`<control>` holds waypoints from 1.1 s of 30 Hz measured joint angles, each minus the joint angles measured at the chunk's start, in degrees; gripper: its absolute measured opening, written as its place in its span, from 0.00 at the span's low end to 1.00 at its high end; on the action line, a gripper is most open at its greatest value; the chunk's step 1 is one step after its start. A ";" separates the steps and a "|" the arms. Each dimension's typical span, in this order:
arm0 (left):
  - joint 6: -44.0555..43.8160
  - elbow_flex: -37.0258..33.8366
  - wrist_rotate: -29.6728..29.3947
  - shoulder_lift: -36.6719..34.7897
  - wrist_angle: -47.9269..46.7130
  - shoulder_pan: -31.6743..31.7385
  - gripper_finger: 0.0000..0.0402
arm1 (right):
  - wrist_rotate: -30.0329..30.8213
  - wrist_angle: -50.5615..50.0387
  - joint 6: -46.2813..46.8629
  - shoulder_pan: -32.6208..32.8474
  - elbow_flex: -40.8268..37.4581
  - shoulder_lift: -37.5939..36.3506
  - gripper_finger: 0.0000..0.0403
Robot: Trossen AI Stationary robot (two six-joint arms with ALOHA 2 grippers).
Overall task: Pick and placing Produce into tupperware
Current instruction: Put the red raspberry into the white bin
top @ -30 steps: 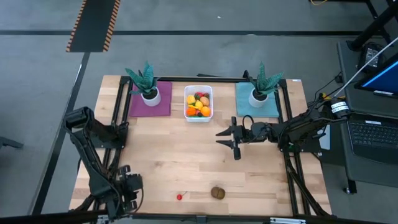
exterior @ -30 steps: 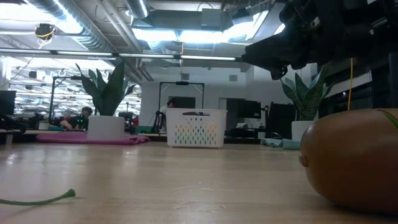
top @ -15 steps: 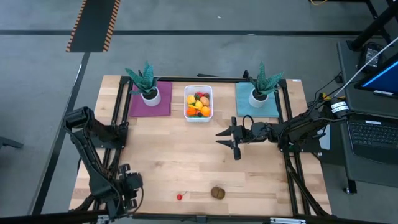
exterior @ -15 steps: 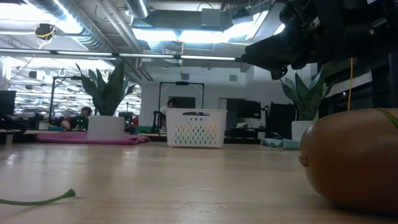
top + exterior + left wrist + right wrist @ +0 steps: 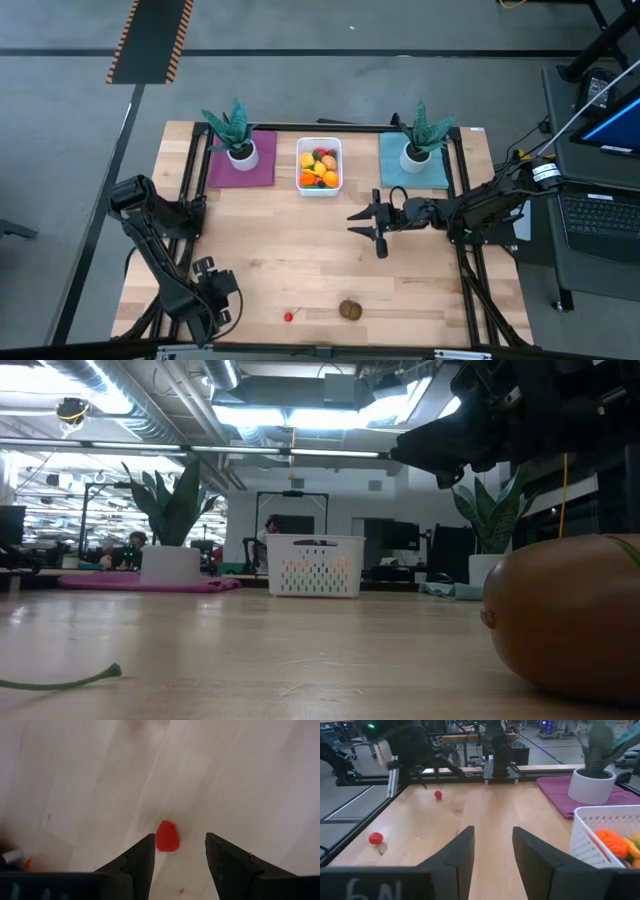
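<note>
Left end effector [image 5: 222, 309], fingers apart, is shifting away from the surface's [image 5: 300, 250] 6 o'clock, nearing a small red piece; right end effector [image 5: 362, 224], apart, is idling centrally.

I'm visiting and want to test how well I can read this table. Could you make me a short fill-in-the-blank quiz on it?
1. The white tub sits between two potted ____.
2. The plant pot on the picture's left stands on a ____ mat.
3. The brown fruit lies on the bare wood, ____ the tub.
4. Both fingers of the left tool stand apart, with a small ____ piece on the wood beyond them.

Missing words: plants; purple; outside; red
</note>
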 joint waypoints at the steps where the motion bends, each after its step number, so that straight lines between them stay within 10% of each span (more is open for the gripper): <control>1: 0.02 -0.46 1.11 0.32 0.12 0.18 0.41 | -0.02 -0.10 -0.02 0.26 0.00 0.00 0.34; 33: 0.41 -10.99 2.98 0.39 12.78 1.43 0.41 | -0.02 -0.10 -0.01 4.06 0.01 0.00 0.34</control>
